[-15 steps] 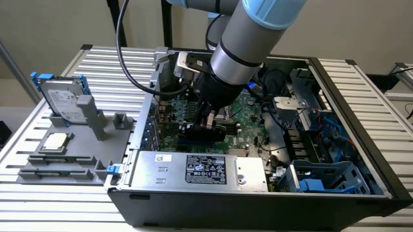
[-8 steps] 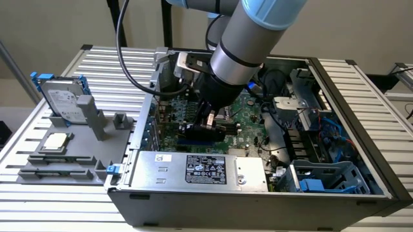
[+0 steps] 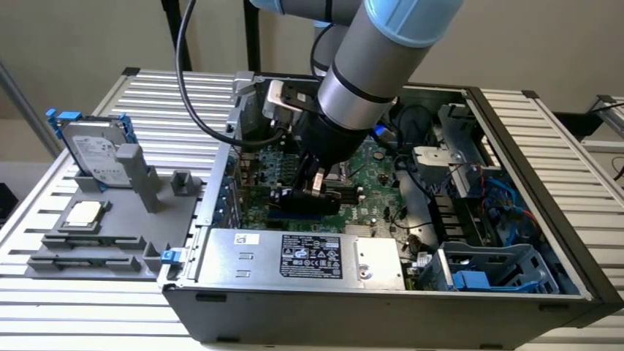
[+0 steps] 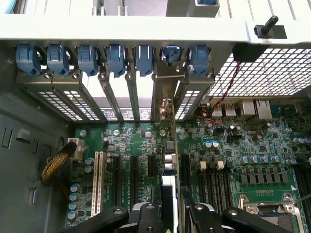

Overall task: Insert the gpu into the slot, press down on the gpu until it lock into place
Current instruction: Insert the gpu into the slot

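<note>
The gpu (image 4: 168, 158) is a thin black card seen edge-on in the wrist view, standing upright over the green motherboard (image 4: 131, 141). Its metal bracket (image 4: 167, 82) lines up with a rear opening of the case. My gripper (image 4: 167, 218) is shut on the card's upper edge, one finger (image 4: 146, 216) on each side. In the exterior view the gripper (image 3: 310, 191) holds the gpu (image 3: 329, 199) low inside the open case, just above the board. A short stretch of the blue slot (image 3: 288, 216) shows under the card; the rest is hidden beneath it.
A silver box with a white label (image 3: 302, 256) sits close in front of the card. Black memory slots (image 4: 214, 179), the CPU socket (image 4: 269, 208) and a white slot (image 4: 98, 182) flank it. Blue clips (image 4: 116, 58) line the rear wall. Cables (image 3: 429, 197) crowd the exterior view's right.
</note>
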Controlling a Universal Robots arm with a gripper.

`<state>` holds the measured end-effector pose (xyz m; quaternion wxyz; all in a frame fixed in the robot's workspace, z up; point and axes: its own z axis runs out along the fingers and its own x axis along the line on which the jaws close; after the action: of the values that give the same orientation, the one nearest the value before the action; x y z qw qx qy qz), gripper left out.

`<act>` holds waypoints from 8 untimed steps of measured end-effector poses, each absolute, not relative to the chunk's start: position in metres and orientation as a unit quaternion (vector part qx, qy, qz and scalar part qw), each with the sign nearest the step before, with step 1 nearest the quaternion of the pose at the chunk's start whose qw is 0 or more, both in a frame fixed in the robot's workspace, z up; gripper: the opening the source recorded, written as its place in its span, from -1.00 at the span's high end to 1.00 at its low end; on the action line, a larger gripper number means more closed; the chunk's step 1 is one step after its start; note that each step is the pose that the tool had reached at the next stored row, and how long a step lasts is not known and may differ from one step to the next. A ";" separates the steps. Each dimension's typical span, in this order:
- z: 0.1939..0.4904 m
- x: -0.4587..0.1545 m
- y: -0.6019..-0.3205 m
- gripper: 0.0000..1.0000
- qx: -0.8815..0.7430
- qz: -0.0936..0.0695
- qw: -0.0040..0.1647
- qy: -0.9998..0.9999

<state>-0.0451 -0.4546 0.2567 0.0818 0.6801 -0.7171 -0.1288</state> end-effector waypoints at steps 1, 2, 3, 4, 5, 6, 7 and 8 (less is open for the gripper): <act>0.257 -0.045 -0.455 0.47 0.680 -0.129 0.082 -0.717; 0.256 -0.045 -0.455 0.47 0.680 -0.128 0.082 -0.717; 0.256 -0.045 -0.455 0.47 0.680 -0.128 0.082 -0.717; 0.256 -0.045 -0.455 0.47 0.680 -0.128 0.082 -0.717; 0.256 -0.045 -0.455 0.47 0.680 -0.128 0.082 -0.717; 0.256 -0.045 -0.455 0.47 0.680 -0.128 0.083 -0.717; 0.255 -0.045 -0.455 0.47 0.680 -0.128 0.083 -0.717; 0.255 -0.045 -0.455 0.47 0.680 -0.128 0.083 -0.717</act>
<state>-0.0450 -0.4547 0.2551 0.0829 0.6799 -0.7173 -0.1278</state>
